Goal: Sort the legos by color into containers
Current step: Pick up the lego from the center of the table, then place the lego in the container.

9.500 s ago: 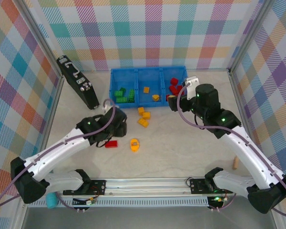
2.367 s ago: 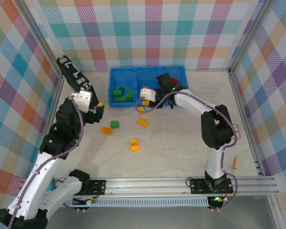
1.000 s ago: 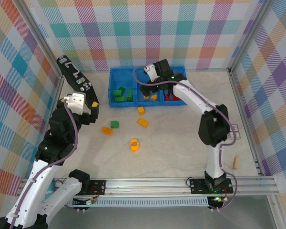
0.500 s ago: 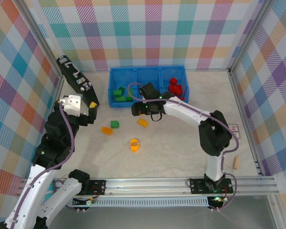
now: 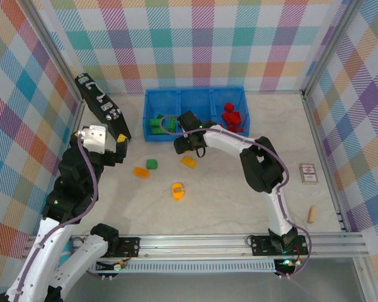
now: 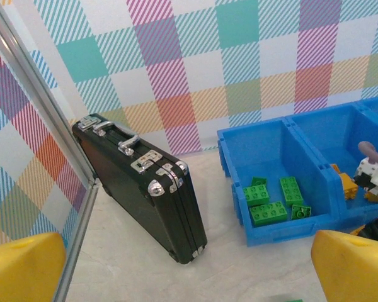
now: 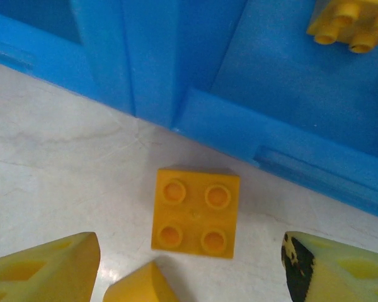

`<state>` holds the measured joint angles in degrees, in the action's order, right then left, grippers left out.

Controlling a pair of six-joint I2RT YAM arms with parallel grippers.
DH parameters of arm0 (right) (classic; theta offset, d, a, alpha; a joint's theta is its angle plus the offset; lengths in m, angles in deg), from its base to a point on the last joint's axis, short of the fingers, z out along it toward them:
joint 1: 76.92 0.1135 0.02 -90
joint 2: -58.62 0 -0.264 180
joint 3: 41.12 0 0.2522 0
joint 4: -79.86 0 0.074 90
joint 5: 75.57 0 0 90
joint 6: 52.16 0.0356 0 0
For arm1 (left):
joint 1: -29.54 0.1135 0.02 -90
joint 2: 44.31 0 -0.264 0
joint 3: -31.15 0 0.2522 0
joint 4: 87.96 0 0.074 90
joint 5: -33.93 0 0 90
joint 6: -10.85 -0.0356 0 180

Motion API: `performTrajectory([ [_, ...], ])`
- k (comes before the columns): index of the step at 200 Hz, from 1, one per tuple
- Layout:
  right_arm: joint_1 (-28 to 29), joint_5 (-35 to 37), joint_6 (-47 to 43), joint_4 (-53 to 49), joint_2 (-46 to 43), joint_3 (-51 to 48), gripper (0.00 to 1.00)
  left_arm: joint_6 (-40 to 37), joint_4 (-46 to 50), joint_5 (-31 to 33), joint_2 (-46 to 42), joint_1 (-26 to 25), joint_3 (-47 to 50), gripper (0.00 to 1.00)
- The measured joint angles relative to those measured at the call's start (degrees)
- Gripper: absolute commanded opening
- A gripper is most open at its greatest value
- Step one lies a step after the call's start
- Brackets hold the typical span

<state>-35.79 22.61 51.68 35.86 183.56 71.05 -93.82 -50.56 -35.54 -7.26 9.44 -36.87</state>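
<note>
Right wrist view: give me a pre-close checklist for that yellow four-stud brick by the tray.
1. Yellow brick flat on table, studs up: ok.
2. Brick centred sideways in the right gripper, jaws apart: ok.
3. Fingertips low enough at its sides: cannot tell.
4. Brick apart from blue tray wall: ok, though close.
5. Second yellow piece at the view's bottom edge, inside the gap: not ok, may get caught.
6. Left gripper open, off near the black case: ok.
</note>
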Motion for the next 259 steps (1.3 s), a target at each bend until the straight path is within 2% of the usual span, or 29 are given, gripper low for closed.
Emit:
performTrajectory([
  [32, -0.1, 0.0, -1.1, -0.1, 2.8, 2.0, 0.68, -0.2, 0.0, 0.2, 0.9, 0.0, 0.0, 1.00],
  [68, -0.1, 0.0, -1.9, 0.0, 4.0, 3.4, 0.45, -0.2, 0.0, 0.2, 1.1, 0.0, 0.0, 1.00],
  [101, -0.3, 0.2, -2.8, -0.7, 4.0, 3.4, 0.37, -0.2, 0.0, 0.6, 1.1, 0.0, 0.0, 1.00],
  [134, -0.5, -0.1, -5.4, -4.5, 1.8, 3.1, 0.35, -0.2, 0.0, 0.7, 1.1, 0.0, 0.0, 1.00],
  [163, -1.5, -2.1, -8.8, -8.3, -3.6, 3.5, 0.37, -0.4, 0.0, 1.1, 1.2, 0.0, 0.0, 1.00],
  [189, -3.7, -2.9, -11.5, -10.6, -5.5, 9.9, 0.37, -0.4, 0.0, 1.2, 1.5, 0.0, 0.0, 1.00],
  [222, -6.7, -2.5, -14.0, -10.9, -3.5, 18.3, 0.36, -0.8, 0.0, 1.5, 1.9, 0.0, 0.0, 1.00],
  [259, -9.3, -2.2, -16.3, -11.2, 4.0, 24.8, 0.38, -1.3, 0.0, 1.9, 2.2, 0.0, 0.0, 1.00],
])
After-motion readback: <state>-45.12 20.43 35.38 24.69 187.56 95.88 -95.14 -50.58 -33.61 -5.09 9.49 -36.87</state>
